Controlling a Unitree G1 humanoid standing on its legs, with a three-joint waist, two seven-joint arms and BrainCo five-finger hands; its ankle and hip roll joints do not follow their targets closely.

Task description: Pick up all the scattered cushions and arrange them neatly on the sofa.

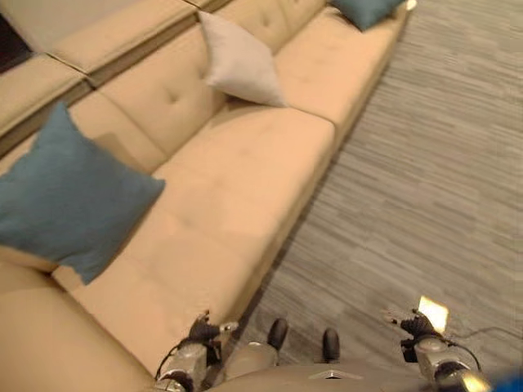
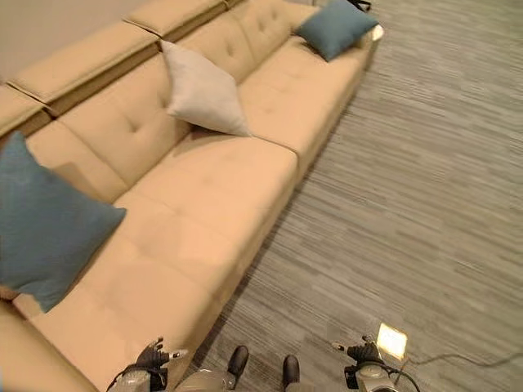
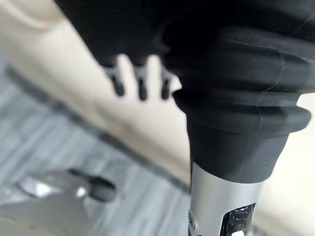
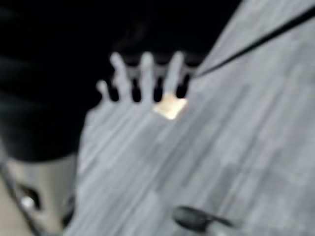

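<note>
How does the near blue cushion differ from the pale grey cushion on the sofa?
The near blue cushion is teal-blue; the pale grey cushion is off-white grey. The blue one sits closer to the robot, at the near seat; the grey one leans further along, by the middle seat. Both stand on a corner against the beige sofa backrest, untouched by either hand.

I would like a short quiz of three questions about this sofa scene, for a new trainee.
1. True or false: a cushion lies on the floor.
2. How many cushions rest on the sofa?
3. Which hand hangs beside the sofa's front edge: A left hand, B right hand?

Key: 1 false. 2 three: the near blue cushion, the white cushion, the far blue cushion. 3 A. Both hands have straight fingers and hold nothing.
</note>
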